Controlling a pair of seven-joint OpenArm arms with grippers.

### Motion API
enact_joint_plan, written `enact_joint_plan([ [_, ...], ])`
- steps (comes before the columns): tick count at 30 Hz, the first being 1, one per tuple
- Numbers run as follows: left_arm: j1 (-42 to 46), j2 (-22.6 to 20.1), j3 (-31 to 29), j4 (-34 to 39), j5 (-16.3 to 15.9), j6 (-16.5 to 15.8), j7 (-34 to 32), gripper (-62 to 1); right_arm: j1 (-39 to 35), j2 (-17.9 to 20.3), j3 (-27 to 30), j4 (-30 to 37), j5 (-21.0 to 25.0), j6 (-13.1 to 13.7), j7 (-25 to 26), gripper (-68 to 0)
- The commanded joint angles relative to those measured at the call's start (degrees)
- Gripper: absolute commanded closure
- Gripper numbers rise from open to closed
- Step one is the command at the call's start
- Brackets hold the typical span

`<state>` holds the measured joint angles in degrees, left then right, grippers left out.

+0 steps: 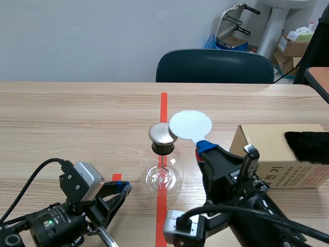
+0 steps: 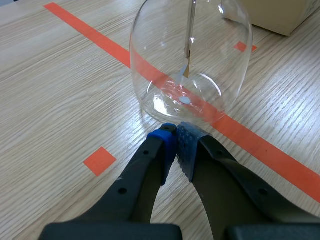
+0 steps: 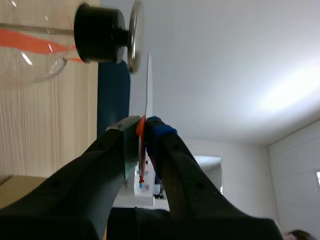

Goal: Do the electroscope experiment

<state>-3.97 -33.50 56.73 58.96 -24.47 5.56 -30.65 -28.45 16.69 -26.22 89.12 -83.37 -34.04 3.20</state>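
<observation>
Office or lab room used as test space. Wooden table carries orange-red tape marks. Dark padded chair at table's far edge. Plain pale wall beyond table. Past table's far right corner: stacked cardboard boxes, folded metal frame with black handles.

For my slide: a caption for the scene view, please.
Right hand holds white disc beside electroscope's metal cap; left hand rests shut.

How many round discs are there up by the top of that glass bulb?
2. A metal disc sits on top of the glass electroscope flask; a white disc is held close beside it in the right gripper. None seems hidden.
</observation>
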Motion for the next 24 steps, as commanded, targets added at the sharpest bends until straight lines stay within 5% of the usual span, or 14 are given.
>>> enact_joint_plan([
  [1, 0.0, 0.3, 0.2, 1.0, 0.3, -0.1, -1.2, -2.7, 0.7, 0.3, 0.4, 0.9, 0.0, -0.7, -2.0, -1.3],
  [14, 0.0, 0.3, 0.2, 1.0, 0.3, -0.1, -0.8, -2.7, 0.7, 0.3, 0.4, 0.9, 0.0, -0.7, -19.8, -1.3],
  [24, 0.0, 0.3, 0.2, 1.0, 0.3, -0.1, -0.8, -2.7, 0.7, 0.3, 0.4, 0.9, -0.1, -0.7, -27.3, -1.3],
])
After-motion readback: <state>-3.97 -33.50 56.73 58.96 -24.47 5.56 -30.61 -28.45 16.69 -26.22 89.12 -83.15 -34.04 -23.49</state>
